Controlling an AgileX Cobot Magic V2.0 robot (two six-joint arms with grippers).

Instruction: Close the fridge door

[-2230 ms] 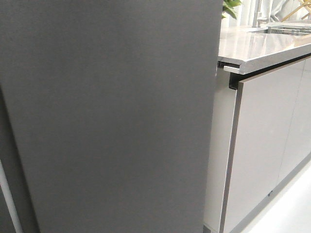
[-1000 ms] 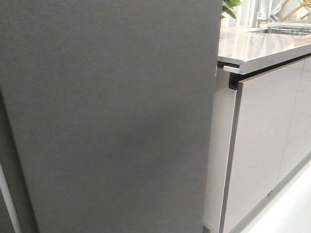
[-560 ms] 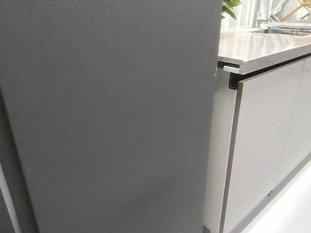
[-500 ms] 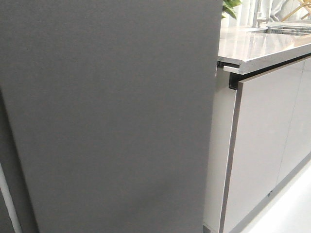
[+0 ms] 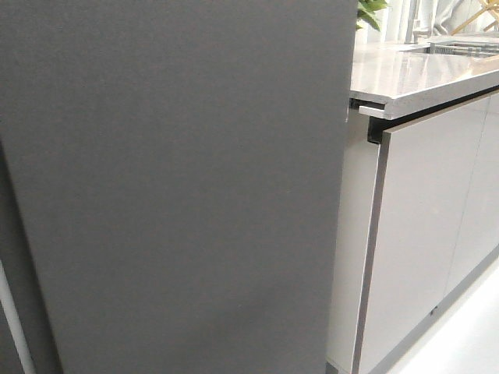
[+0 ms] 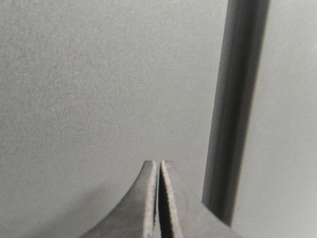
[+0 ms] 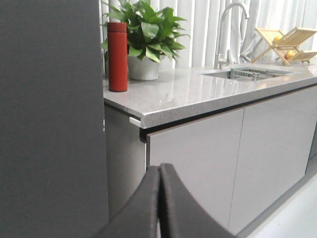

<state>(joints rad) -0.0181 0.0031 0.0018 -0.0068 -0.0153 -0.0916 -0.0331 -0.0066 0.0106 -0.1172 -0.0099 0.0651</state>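
The fridge door is a tall matte dark grey slab that fills most of the front view; only its outer face shows. It also fills the left wrist view, with a dark vertical seam beside it, and stands at the edge of the right wrist view. My left gripper is shut and empty, its tips very close to the door's face. My right gripper is shut and empty, beside the door's edge, pointing at the cabinet front. Neither gripper shows in the front view.
A grey stone counter with glossy light grey cabinet fronts stands right of the door. On it are a red bottle, a potted plant, a sink with a tap and a wooden rack.
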